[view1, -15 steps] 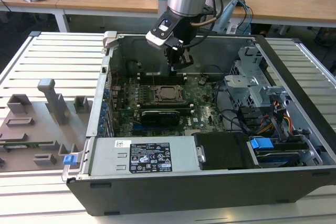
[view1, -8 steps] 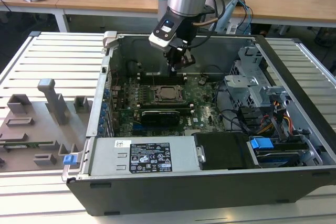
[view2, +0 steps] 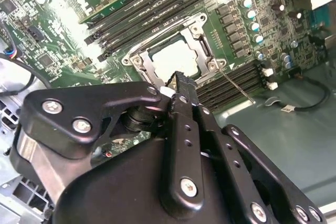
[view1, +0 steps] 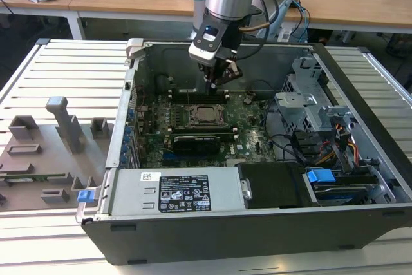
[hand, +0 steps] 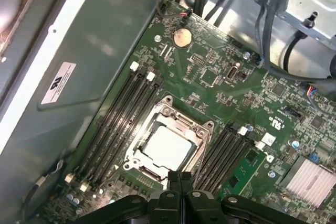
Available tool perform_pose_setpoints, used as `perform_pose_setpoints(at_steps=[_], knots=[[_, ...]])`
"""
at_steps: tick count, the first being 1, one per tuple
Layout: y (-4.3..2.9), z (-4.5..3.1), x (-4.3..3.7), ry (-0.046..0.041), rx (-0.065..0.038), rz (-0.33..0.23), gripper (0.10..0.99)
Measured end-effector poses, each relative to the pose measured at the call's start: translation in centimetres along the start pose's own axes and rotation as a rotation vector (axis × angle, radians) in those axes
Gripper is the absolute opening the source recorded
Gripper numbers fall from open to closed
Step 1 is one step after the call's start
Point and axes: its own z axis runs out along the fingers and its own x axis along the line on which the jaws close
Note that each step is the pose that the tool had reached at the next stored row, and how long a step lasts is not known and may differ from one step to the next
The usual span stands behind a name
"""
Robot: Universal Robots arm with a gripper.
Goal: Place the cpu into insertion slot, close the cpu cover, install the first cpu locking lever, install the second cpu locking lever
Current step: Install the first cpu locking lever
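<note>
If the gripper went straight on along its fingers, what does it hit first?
Probably the cpu cover at its rim, beside the cpu; the shut gripper hangs over that edge. Depth is unclear, so the memory slots alongside are possible.

bright even room light, white glare washing out the cpu (view2: 176,59)

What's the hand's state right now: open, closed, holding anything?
Hand: closed, fingertips together, nothing visible between them, poised beside the cpu cover.
</note>
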Motion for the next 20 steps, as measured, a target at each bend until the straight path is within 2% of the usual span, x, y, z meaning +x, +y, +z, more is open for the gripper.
perform_pose_setpoints(at_steps=[6,20], knots=[[0.0,0.0,0.0,-0.0039,0.002,-0.06,0.106],[0.0,0.0,0.0,-0.0185,0.009,-0.282,0.106]])
